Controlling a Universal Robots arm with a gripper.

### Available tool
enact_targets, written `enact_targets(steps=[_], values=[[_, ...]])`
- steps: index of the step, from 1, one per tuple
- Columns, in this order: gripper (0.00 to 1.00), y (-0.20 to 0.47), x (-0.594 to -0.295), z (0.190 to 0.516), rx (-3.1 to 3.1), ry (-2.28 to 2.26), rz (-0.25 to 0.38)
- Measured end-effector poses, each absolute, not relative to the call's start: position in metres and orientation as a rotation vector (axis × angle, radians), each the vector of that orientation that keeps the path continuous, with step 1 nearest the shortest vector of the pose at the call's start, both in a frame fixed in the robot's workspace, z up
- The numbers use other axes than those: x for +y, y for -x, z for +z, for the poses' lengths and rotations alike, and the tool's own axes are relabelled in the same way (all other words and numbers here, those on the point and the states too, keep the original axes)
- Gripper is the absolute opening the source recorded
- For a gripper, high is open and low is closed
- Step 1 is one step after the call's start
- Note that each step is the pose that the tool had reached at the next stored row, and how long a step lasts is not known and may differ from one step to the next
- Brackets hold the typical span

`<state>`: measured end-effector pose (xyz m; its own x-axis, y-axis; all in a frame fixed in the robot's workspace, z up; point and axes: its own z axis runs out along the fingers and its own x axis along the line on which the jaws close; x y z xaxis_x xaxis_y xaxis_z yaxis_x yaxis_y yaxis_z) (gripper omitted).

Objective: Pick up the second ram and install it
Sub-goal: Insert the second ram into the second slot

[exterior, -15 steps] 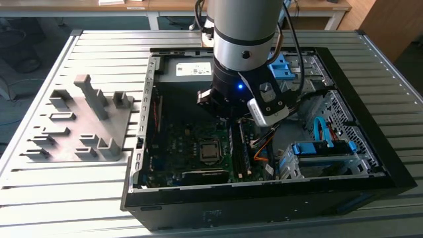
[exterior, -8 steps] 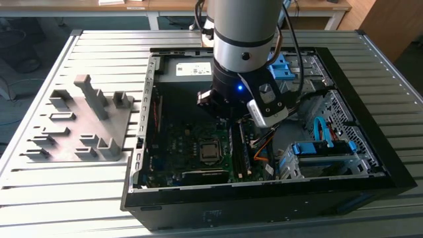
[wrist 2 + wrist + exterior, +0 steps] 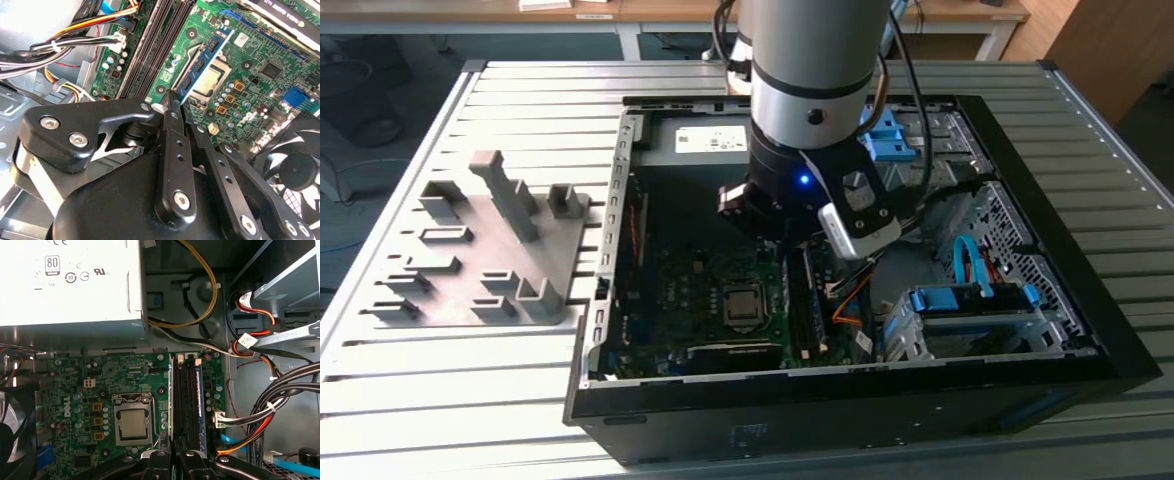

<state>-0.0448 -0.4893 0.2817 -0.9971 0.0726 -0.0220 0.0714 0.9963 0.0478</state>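
Gripper [image 3: 172,458] stood low inside the open computer case [image 3: 854,385], fingers [image 3: 172,150] drawn in narrow and pinching the second ram [image 3: 207,57] near its middle. In the second wrist view, the stick ran straight out from the fingertips, thin blue-green board with dark chips, seen nearly edge-on. In the first wrist view, the same stick [image 3: 171,405] showed as a pale thin line running lengthwise along the bank of black memory slots [image 3: 185,400], on the side of the bank nearest the processor socket [image 3: 134,422]. Could not tell whether it was seated in a slot or just above one. On the far side of the bank stood a bluish strip [image 3: 200,405], possibly another stick. Beyond the slots' far end sat the grey power supply [image 3: 70,280], and yellow, red and black cable bundles [image 3: 260,405] ran beside the board on the side away from the socket. A black fan [image 3: 295,165] lay near the socket's other side. In the exterior view, the arm [image 3: 807,70] came down into the middle of the case, with blue drive carriers [image 3: 974,300] toward the exterior view's right. A grey slotted holder block [image 3: 487,250] sat on the slatted table [image 3: 454,410] at the exterior view's left, well apart from the gripper.
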Motion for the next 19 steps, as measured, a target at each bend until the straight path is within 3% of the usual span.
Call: enact_targets(steps=[19], values=[[0.14, 0.0448, -0.4893, 0.2747, 3.115, -0.112, 0.074]])
